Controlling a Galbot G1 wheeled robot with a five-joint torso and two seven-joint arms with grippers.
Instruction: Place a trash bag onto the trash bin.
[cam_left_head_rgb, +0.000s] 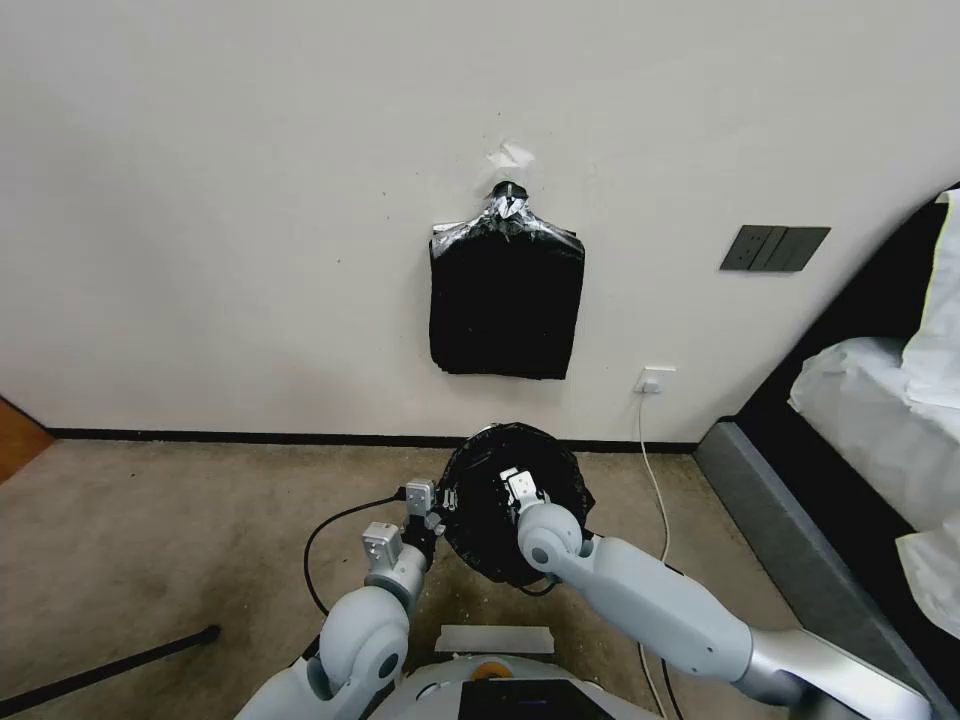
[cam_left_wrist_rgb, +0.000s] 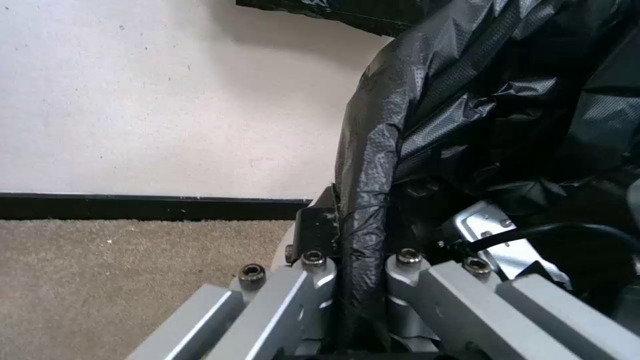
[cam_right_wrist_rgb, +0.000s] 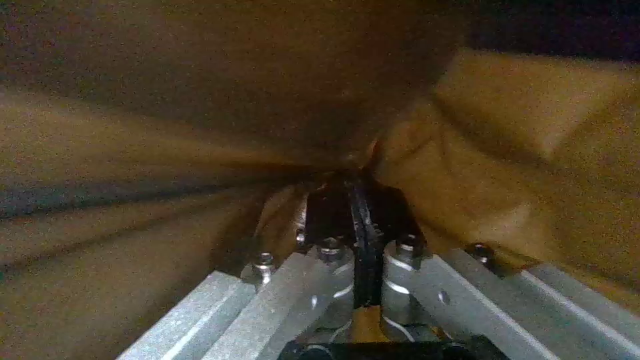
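Note:
The trash bag (cam_left_head_rgb: 510, 468) is a glossy black round mass on the carpet by the wall, its mouth facing up towards me. The trash bin is hidden under it. My left gripper (cam_left_head_rgb: 441, 507) is at the bag's left edge, and in the left wrist view that gripper (cam_left_wrist_rgb: 358, 235) is shut on a fold of the bag's rim (cam_left_wrist_rgb: 373, 150). My right gripper (cam_left_head_rgb: 520, 487) reaches into the bag's mouth. Seen from the right wrist, it (cam_right_wrist_rgb: 358, 200) is shut on a thin black edge of the film, with dim bag surface all around.
A flat black bundle of bags (cam_left_head_rgb: 507, 300) hangs on the wall above. A white cable (cam_left_head_rgb: 655, 470) drops from a wall socket (cam_left_head_rgb: 655, 380) to the right of the bag. A bed with a dark frame (cam_left_head_rgb: 800, 530) fills the right side. A black cable (cam_left_head_rgb: 330, 530) and a rod (cam_left_head_rgb: 110, 665) lie on the carpet at left.

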